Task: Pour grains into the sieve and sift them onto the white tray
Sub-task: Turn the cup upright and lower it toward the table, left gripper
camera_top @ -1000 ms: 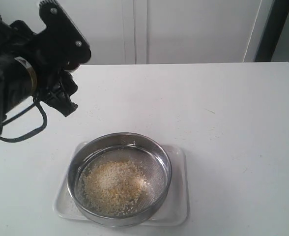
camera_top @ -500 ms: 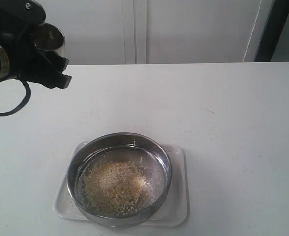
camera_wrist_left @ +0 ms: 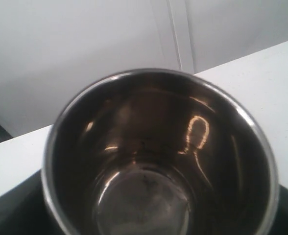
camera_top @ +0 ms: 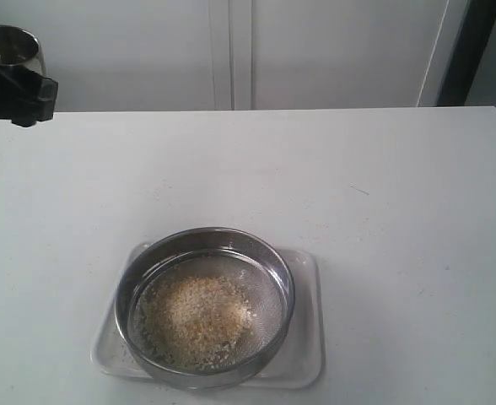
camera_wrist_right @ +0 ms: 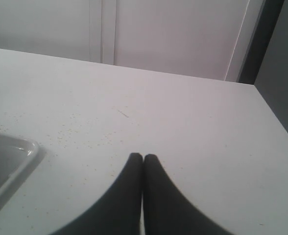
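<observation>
The sieve [camera_top: 204,304] rests on the white tray [camera_top: 305,359] near the table's front. A heap of yellow and whitish grains [camera_top: 196,321] lies on its mesh. At the far left edge of the exterior view my left gripper [camera_top: 16,89] holds a small steel cup [camera_top: 10,49] upright, well away from the sieve. The left wrist view looks straight into that cup [camera_wrist_left: 158,161], and its inside shows no grains. My right gripper [camera_wrist_right: 143,157] hangs over bare table with its fingers pressed together. A corner of the white tray [camera_wrist_right: 16,156] shows beside it.
Stray grains [camera_wrist_right: 80,134] are scattered on the white table [camera_top: 383,194] near the tray. White cabinet doors [camera_top: 231,51] stand behind the table's back edge, with a dark post [camera_top: 467,51] at the right.
My left arm has moved to the left, away from the sieve, turning the cup upright. Sieve, tray and grain heap have stayed put.
</observation>
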`<action>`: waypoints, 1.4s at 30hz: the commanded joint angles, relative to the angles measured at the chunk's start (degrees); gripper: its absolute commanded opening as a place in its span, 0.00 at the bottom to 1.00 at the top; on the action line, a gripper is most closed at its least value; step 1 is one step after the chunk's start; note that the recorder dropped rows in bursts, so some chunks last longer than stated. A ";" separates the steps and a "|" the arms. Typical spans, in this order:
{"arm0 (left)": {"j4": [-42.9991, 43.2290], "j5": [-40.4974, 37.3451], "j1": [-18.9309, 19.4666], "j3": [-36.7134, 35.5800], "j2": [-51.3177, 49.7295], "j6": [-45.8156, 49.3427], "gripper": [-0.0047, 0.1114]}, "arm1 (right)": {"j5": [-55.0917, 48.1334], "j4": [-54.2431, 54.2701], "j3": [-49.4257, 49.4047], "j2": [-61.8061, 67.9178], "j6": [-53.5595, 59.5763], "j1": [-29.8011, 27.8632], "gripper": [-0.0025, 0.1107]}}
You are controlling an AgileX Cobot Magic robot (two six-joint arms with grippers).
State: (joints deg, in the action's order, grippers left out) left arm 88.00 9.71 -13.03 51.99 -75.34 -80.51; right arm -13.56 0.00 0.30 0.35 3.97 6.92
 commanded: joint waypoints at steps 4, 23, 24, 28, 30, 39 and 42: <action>1.15 -1.86 0.33 -0.24 0.69 0.36 0.04 | 0.35 0.00 -0.30 -0.35 0.22 0.03 0.02; -33.32 0.33 0.33 -0.24 0.69 39.25 0.04 | 0.35 0.00 -0.30 -0.35 0.22 0.03 0.02; -40.15 -0.24 0.33 -0.24 0.69 47.40 0.04 | 0.35 0.00 -0.30 -0.35 0.22 0.03 0.02; -61.32 -2.00 0.33 -0.52 0.59 68.81 0.04 | 0.35 0.00 -0.30 -0.35 0.22 0.03 0.02; -70.29 -0.13 0.33 -1.71 0.59 72.96 0.04 | 0.35 0.00 -0.30 -0.35 0.22 0.03 0.02; -72.63 13.31 0.33 -7.31 0.32 73.84 0.04 | 0.35 0.00 -0.30 -0.35 0.22 0.03 0.02; -73.87 14.98 0.33 -7.31 -1.17 73.84 0.04 | 0.35 0.00 -0.30 -0.35 0.22 0.03 0.02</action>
State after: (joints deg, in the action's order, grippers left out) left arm 15.48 21.72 -12.81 45.04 -75.76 -6.71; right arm -13.56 0.00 0.30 0.35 4.08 6.92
